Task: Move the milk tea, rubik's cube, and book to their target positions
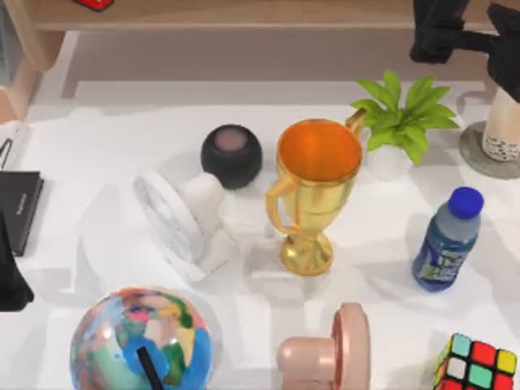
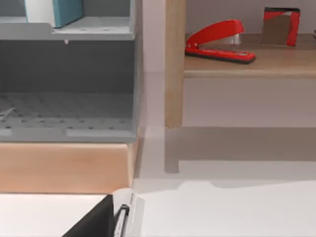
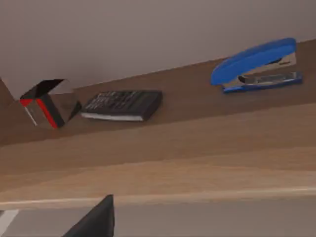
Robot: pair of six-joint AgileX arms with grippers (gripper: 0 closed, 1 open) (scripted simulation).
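At the top view's right edge the milk tea (image 1: 501,123) stands on a grey coaster (image 1: 479,156), beneath the right arm; whether either gripper's fingers are spread or pressed together, I cannot tell. Bottom right sits the rubik's cube (image 1: 476,365). Centre frame, the gold trophy cup (image 1: 315,191) stands upright. Upper left of the left wrist view, the book (image 2: 55,11) stands in a grey organizer (image 2: 74,84), with a red stapler (image 2: 218,41) at upper right.

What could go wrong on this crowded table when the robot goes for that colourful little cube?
The rubik's cube sits at the table's front right corner, so a clumsy push might slide it off. The blue-capped bottle stands just behind it and looks easy to tip with a passing arm. The milk tea sits on a grey coaster right beside the plant, leaving little room on that side.
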